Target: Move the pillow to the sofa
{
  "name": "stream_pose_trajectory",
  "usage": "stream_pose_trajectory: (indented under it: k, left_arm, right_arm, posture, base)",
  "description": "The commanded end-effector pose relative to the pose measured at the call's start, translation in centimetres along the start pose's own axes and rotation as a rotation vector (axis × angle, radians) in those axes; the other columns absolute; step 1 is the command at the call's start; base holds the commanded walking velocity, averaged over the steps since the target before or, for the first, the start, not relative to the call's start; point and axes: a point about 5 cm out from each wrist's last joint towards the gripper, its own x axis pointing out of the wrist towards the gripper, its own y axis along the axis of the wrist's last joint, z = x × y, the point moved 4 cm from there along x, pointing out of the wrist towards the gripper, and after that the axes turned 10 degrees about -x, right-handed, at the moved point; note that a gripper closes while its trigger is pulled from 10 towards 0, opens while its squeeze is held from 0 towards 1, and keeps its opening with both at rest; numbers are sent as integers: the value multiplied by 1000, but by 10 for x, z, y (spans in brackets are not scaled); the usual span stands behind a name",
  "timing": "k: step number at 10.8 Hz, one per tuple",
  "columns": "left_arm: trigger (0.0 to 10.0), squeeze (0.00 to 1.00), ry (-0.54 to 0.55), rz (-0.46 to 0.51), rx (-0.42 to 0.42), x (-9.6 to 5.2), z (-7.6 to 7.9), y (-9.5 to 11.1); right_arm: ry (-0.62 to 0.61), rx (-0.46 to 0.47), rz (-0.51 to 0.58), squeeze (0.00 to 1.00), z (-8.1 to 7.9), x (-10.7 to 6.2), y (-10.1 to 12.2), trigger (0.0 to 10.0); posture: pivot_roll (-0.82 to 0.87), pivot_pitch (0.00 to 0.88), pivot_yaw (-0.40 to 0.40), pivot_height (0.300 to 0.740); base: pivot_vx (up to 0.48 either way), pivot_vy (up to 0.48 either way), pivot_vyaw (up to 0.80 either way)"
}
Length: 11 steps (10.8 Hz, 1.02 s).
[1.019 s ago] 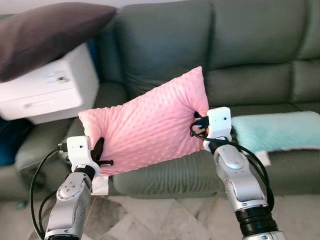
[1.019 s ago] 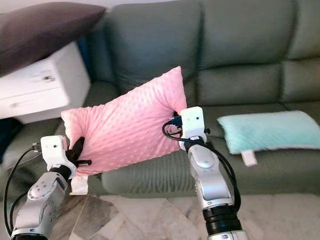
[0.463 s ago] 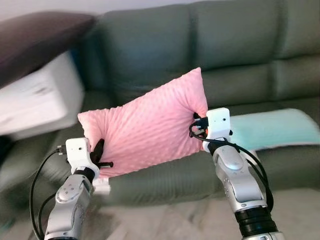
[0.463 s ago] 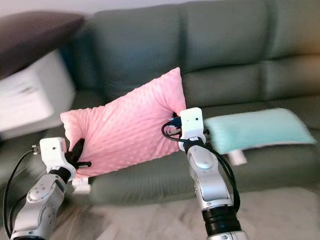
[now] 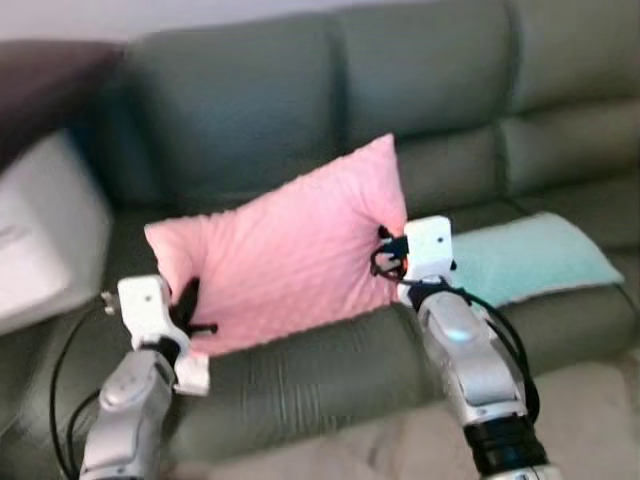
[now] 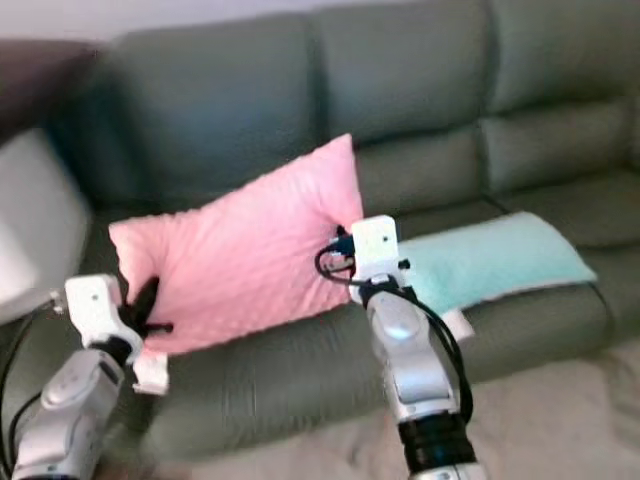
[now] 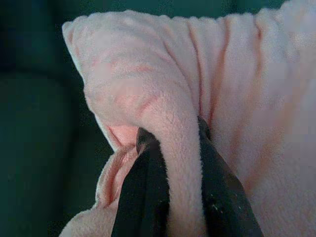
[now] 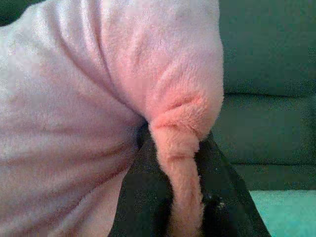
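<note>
While both arms carry the load, the head camera has swung: the white cabinet point(image 5: 40, 250) and the dark cushion point(image 5: 45, 80) on top of it have slid toward the left edge since a second ago, and more of the green sofa point(image 5: 430, 90) now fills the frame, blurred. That reads as the robot turning or stepping, not the furniture moving.

Left gripper point(image 5: 192, 305): fingers clamped on the lower left corner of the pink pillow point(image 5: 285, 250); the wrist view shows a fold of fleece pinched between the black fingers point(image 7: 145, 192).

Pillow: held in the air, tilted with its right end higher, in front of the sofa's seat and not resting on it. Grip unchanged.

Right gripper point(image 5: 388, 258): closed on the pillow's right edge, a twisted ridge of fabric between its fingers point(image 8: 148, 197). A teal pillow point(image 5: 520, 258) lies on the seat just to its right.

Judgement: approach under way; the placement is not yet made.
</note>
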Motion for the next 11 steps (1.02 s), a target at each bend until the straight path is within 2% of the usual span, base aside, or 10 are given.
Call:
stream_pose_trajectory:
  k: [1, 4, 5, 11]
  left_arm:
    - [10000, 0, 9, -2, 16, -2, -2, -1]
    - [10000, 0, 121, -16, 23, -1, -16, -4]
    - [10000, 0, 126, -7, -5, -1, -17, -3]
    - [10000, 0, 138, -9, -10, -1, -19, -2]
  right_arm:
    - [-29, -3, 27, 0, 8, 1, 8, 10000]
    - [-13, 1, 25, 0, 6, 0, 7, 10000]
    - [-8, 5, 25, 0, 4, -1, 6, 10000]
    - [-6, 11, 27, 0, 4, -1, 7, 10000]
  posture:
    - [-207, 24, 98, 740]
    - [-206, 26, 97, 740]
    - [-205, 26, 97, 740]
    - [-206, 28, 99, 740]
  base:
    - [285, 0, 0]
    - [0, 0, 0]
    - [0, 0, 0]
    - [0, 0, 0]
